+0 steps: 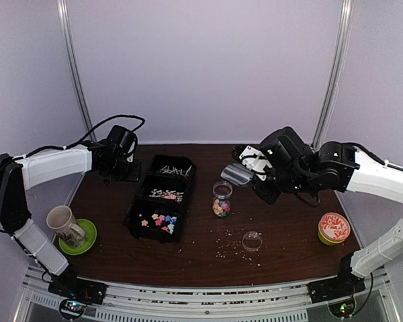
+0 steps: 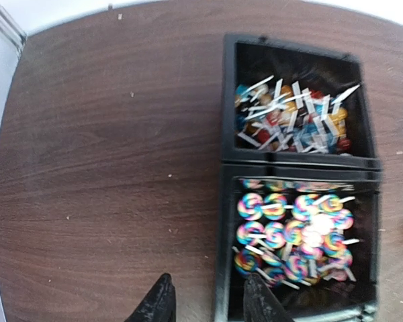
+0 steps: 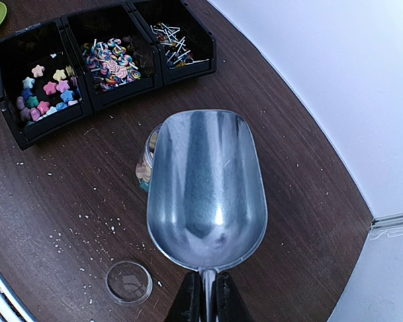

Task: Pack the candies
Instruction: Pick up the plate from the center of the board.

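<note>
From above, the left arm (image 1: 54, 164) reaches in from nine o'clock, and the left jaws hang just off the eleven o'clock corner of a black tray (image 1: 154, 206). The candies (image 1: 166, 195) lie sorted in its three compartments. White sticks (image 1: 173, 170) are at the twelve o'clock end, pink-and-white swirls in the middle and coloured stars (image 1: 160, 220) at the six o'clock end. At three o'clock of the tray stands an open jar (image 1: 221, 199) with some sweets inside. The right jaws grip a metal scoop (image 1: 236, 174) above the jar, at its one o'clock. A clear lid (image 1: 252, 240) lies on the surface (image 1: 289, 261) at five o'clock of the jar, among pale crumbs (image 1: 225, 249).

In the left wrist view, the fingers (image 2: 158, 305) at six o'clock stand apart with nothing held. The tray (image 2: 295, 161) wall runs below the gap, with sticks (image 2: 289, 114) at one o'clock and swirls (image 2: 295, 235) at four o'clock.

In the right wrist view, the fingers (image 3: 188, 305) pinch the handle of the scoop (image 3: 208, 181), and its bowl is empty. The jar (image 3: 146, 168) peeks out at its nine o'clock edge and the lid (image 3: 129, 283) lies at seven o'clock. The tray (image 3: 121, 96) sits at eleven o'clock, holding stars (image 3: 43, 90), swirls (image 3: 111, 60) and sticks (image 3: 174, 43).
</note>
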You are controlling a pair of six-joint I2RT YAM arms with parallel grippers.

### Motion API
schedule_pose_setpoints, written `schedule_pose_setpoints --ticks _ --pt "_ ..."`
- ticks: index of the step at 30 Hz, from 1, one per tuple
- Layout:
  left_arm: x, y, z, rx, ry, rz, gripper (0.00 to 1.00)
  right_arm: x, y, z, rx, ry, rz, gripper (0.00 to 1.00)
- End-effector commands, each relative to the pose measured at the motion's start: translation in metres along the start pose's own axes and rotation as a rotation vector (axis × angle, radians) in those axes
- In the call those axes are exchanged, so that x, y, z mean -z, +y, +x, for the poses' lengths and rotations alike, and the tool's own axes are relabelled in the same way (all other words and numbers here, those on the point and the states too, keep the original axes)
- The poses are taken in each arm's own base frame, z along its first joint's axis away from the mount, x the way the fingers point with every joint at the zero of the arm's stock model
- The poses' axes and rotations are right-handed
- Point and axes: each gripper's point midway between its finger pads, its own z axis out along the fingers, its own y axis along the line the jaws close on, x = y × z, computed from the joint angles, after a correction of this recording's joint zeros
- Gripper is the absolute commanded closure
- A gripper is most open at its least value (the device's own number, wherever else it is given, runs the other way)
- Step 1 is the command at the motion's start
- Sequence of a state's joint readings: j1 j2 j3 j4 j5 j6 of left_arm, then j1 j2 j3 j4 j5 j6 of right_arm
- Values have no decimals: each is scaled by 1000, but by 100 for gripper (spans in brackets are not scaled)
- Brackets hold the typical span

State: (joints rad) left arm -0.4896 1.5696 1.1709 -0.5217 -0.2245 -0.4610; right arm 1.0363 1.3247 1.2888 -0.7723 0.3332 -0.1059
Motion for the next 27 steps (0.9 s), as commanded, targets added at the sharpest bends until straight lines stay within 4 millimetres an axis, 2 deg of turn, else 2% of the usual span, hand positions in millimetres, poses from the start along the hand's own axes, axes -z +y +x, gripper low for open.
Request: schedule_pose_setpoints --ticks 1,6,16,22,27 --pt "-25 -4 -1 -24 22 34 63 14 -8 -11 -25 -55 5 100" --pt "-50 -13 16 -41 94 78 63 12 -7 -10 -24 -54 5 100" --pt "-75 -18 44 -27 171 101 66 11 -5 -10 -24 -53 -4 100" --pt "-80 -19 49 -28 177 104 75 11 -3 -9 -21 -50 -11 100" --pt "-79 -19 49 -27 176 107 92 10 -2 -9 -19 -47 -14 100"
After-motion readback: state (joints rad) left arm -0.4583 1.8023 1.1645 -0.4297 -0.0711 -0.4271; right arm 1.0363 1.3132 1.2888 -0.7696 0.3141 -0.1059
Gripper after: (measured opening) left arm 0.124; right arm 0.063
